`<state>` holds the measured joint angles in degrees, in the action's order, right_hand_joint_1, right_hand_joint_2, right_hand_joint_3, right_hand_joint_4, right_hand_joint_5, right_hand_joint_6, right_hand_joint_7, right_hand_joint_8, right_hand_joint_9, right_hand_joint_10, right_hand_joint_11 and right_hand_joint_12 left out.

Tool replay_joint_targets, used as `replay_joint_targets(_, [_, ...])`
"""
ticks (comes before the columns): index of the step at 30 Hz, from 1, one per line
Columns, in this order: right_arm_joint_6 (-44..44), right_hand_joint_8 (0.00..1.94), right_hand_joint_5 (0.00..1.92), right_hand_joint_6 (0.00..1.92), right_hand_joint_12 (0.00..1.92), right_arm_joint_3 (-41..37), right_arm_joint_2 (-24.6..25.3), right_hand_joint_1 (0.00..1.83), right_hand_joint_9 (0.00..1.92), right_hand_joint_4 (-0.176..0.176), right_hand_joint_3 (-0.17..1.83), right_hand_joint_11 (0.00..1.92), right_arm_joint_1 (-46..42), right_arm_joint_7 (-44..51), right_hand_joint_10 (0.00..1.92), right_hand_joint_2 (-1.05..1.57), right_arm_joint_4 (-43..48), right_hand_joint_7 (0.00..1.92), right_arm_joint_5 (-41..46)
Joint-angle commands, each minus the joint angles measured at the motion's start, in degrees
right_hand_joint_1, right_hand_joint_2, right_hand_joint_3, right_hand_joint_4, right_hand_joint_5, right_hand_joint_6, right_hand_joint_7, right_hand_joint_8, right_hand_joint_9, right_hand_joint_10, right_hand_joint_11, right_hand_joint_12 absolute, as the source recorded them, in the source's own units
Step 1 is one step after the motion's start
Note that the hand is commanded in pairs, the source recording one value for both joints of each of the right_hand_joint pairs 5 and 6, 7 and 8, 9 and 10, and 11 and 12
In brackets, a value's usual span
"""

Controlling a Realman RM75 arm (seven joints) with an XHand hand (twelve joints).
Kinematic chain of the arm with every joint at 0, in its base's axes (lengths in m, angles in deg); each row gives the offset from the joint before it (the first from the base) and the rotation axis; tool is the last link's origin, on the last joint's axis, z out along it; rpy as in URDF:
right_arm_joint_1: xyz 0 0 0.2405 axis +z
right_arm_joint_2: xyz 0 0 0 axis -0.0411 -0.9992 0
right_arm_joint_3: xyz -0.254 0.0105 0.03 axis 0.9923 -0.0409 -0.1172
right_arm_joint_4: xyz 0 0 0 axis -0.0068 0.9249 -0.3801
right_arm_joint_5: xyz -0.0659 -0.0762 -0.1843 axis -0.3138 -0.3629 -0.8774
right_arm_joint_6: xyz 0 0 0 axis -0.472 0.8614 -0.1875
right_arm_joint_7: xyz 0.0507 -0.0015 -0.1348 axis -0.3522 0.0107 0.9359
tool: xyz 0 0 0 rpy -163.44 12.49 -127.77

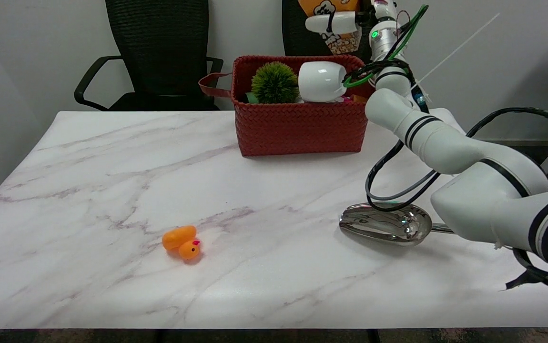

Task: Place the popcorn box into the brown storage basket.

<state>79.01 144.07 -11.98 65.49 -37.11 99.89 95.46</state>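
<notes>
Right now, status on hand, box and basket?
Right hand holds popcorn box, high above basket. Box not in yet. White cup and green ball already inside.

Basket (298, 128) at table (88, 166) rear w/ cup (320, 81) inside; duck (182, 243) front-left, scoop (386, 224) right.

Inside the brown woven storage basket (300, 126), a spiky green ball (274, 83) fills the left and a tipped white ceramic cup (320, 81) the middle; only its right end shows a small gap.
</notes>
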Motion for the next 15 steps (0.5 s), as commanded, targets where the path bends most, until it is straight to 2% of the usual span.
replay_joint_targets(1, [-2.53,1.26,0.96,0.96,0.64,-0.20,1.96,0.90,1.03,0.000,0.03,0.64,1.98,4.21,1.03,0.40,-7.31,1.26,0.16])
replay_joint_targets(11, [-3.75,1.25,0.91,0.91,0.61,-0.04,3.54,0.87,0.99,0.000,-0.03,0.61,3.13,4.61,0.99,0.48,-9.71,1.25,0.16])
replay_joint_targets(15, [-4.59,1.20,0.73,0.73,0.58,-0.20,3.68,0.89,0.90,0.000,-0.04,0.58,3.21,7.19,0.90,0.49,-9.81,1.20,0.22])
